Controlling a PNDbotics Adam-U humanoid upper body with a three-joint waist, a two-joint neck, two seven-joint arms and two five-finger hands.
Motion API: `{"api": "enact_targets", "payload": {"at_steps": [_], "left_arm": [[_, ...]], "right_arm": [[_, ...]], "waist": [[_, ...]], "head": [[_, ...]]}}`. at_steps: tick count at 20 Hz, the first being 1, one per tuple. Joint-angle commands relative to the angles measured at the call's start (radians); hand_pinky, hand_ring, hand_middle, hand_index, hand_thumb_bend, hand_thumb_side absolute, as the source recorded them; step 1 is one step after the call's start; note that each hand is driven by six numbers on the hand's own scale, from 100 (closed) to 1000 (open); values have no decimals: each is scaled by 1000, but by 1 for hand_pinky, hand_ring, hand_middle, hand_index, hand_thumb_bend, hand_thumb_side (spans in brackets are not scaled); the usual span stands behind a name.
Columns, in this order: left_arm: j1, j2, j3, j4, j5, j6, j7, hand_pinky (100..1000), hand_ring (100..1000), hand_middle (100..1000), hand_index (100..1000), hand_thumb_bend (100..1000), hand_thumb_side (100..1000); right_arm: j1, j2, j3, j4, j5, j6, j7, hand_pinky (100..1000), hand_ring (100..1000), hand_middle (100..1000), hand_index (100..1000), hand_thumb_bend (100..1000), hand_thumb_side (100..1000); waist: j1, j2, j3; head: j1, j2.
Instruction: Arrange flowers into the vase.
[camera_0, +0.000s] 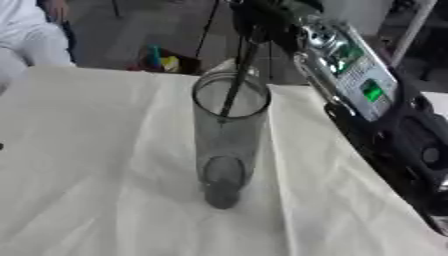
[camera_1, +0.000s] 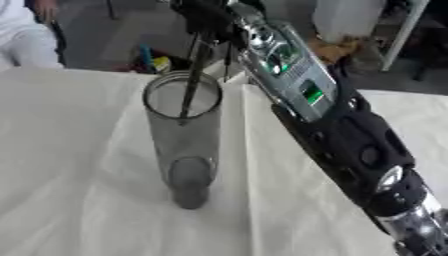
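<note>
Gripping a dark flower stem (camera_0: 234, 90), the right hand (camera_1: 210, 20) hangs just above the vase (camera_0: 226, 145), stem inside it

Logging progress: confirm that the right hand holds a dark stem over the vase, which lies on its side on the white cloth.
Wrong on one point: the vase stands upright on the cloth, as the left eye view shows. The right hand does hold the dark stem, its lower end inside the vase mouth.
</note>
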Motion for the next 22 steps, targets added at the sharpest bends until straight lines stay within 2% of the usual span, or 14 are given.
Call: {"api": "enact_targets", "payload": {"at_steps": [1,4,6,13,17,22], "left_arm": [[-11,5,-5,-18,7,-1,-3,561,682,756,908,100,1000],[-11,5,-5,-18,7,-1,-3,562,682,757,908,100,1000],[-11,5,-5,-18,7,-1,-3,562,682,757,908,100,1000],[-11,4,-4,-18,7,1,-3,562,682,756,908,100,1000],[-12,5,-4,-18,8,1,-3,562,682,756,908,100,1000],[-12,7,-4,-18,9,2,-3,563,681,756,908,100,1000]], "right_arm": [[-13,-28,-19,-7,49,-12,26,285,256,207,256,502,809],[-9,-29,-23,-11,78,-23,30,358,313,254,261,500,823],[-8,-30,-25,-11,92,-29,29,448,373,302,263,503,838],[1,-35,-22,-31,146,-61,13,470,396,326,257,502,858],[-3,-39,-11,-33,171,-64,61,496,424,359,271,517,880],[-10,-40,-9,-19,207,-56,179,530,455,387,295,522,847]], "waist": [[-9,-4,-1],[-9,-3,-2],[-9,-3,-2],[-10,-3,-5],[-11,-5,-5],[-14,-7,-6]], "head": [[2,-8],[2,-10],[3,-10],[4,-12],[3,-12],[3,-11]]}}
